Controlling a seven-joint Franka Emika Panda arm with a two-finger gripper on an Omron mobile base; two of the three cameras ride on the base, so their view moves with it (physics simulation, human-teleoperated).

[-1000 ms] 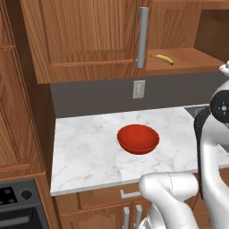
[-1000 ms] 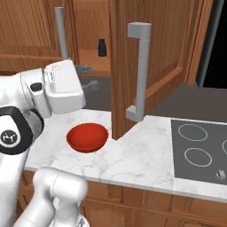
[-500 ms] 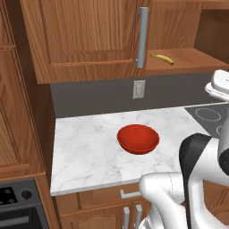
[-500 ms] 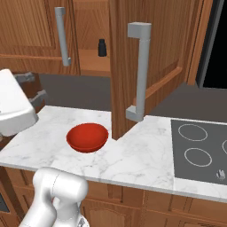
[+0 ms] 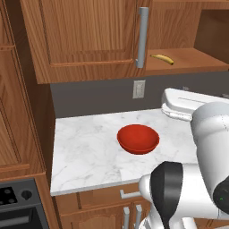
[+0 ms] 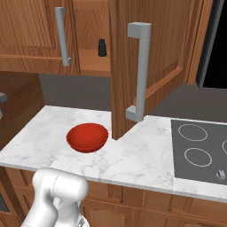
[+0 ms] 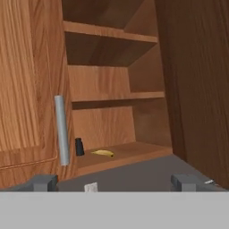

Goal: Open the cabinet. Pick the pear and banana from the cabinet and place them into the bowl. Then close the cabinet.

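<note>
One cabinet (image 6: 133, 53) hangs above the desk (image 5: 85, 152), with two doors and two long grey bar handles (image 5: 142, 38); the left door is shut and the right door (image 6: 155, 57) stands swung out over the desk. One banana (image 5: 163, 58) lies on the cabinet's bottom shelf, on the open side, and in the hand view it sits near the front of that shelf (image 7: 103, 153). One small black bottle-shaped object (image 6: 102, 48) stands upright on the same shelf, just beside the closed door's edge and to the left of the banana in the hand view. Two more shelves rise above it. One red bowl (image 5: 138, 138) rests on the marble desk below the cabinet, apart from everything else. I cannot make out the pear.

The end effector (image 7: 114, 182) has its two finger tips spread wide apart, holding nothing and touching nothing. It faces the open cabinet from some way off, at a height between the bottom shelf and the next. The white arm bulks low at the right of the left base view, its upper link lying roughly level above the desk's right end.
</note>
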